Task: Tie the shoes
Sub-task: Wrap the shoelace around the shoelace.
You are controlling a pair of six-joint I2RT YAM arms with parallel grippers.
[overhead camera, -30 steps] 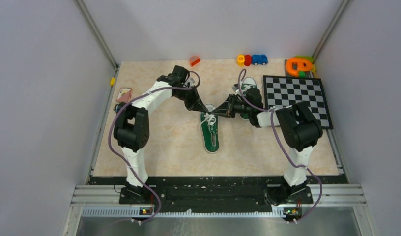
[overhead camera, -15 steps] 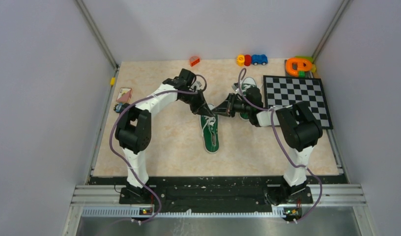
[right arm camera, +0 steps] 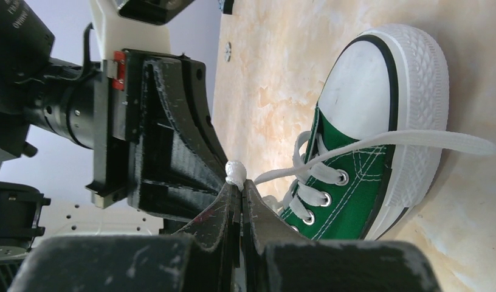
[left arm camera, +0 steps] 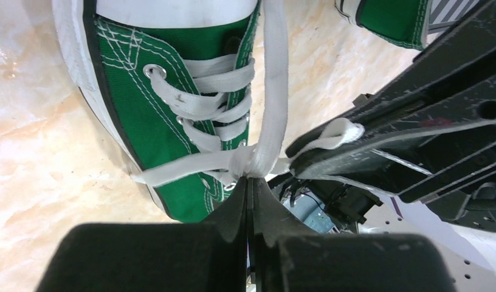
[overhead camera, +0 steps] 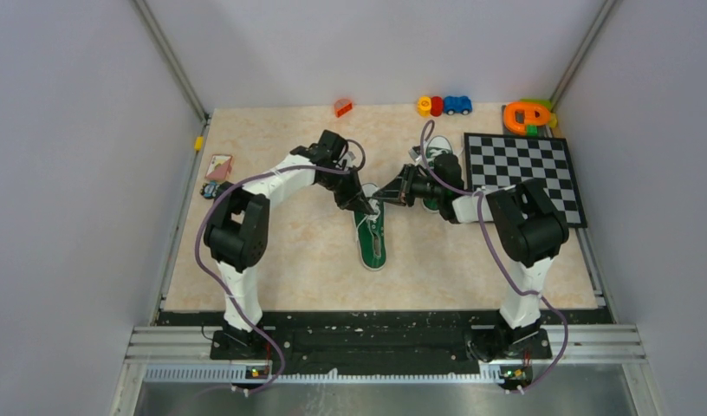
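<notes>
The shoe we are working on lies in the middle of the counter with its toe pointing far. The second shoe sits further back on the right, partly hidden behind the right arm and just beside the checkerboard. The white laces are flat and limp. We judge that they will fold, twist and slip through a loose pinch, so the hold belongs on the lace itself, close to where the strands cross. The canvas and the rubber sole are poorer places to grip. The shoe looks small and light, and a hard pull would likely drag it across the smooth counter. The left jaws are shut on the lace right at the crossing above the top eyelets. The right jaws are shut on a small white bight of lace just to the right of that, and the two pairs almost meet over the tongue. We see no box, tray or bowl. The toys along the far edge lie loose, and we cannot tell whether the orange piece in the far right corner holds anything.
</notes>
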